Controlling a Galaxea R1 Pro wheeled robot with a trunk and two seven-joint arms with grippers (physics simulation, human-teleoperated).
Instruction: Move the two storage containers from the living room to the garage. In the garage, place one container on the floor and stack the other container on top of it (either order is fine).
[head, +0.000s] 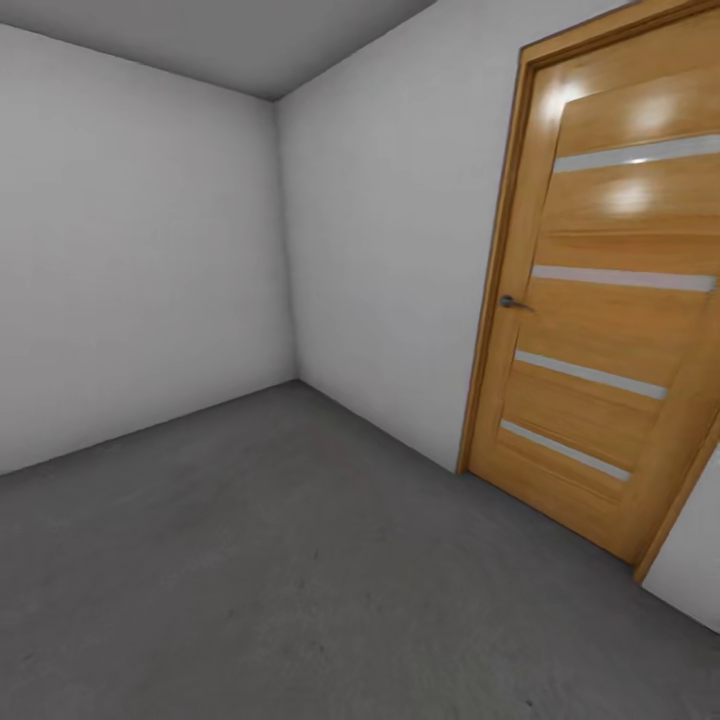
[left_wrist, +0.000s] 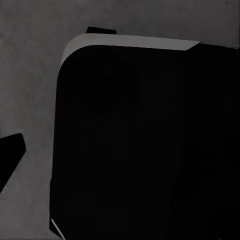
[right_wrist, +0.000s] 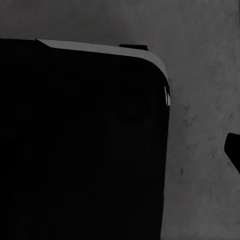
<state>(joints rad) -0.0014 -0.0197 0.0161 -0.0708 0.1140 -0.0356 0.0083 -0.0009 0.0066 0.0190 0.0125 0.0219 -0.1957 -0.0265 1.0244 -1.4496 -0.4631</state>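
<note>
The head view takes in a corner of the garage (head: 150, 250): grey concrete floor (head: 280, 560), pale walls, a wooden door (head: 600, 320) with 4 pale strips, cut off at the frame edge. A black robot body (left_wrist: 145, 145) blocks both wrist views beside 1 dark finger tip (left_wrist: 10, 150); either gripper's opening cannot be judged.

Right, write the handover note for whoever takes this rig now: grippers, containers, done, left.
Grippers: each wrist view looks down past a large black body onto grey concrete; open or shut cannot be told.
Place: bare room with grey concrete floor, white walls and a closed wooden door on the right.
Containers: none visible on this floor.
Done: no stack here.
Left: locate both containers, set one on the concrete, stack the other on it.
</note>
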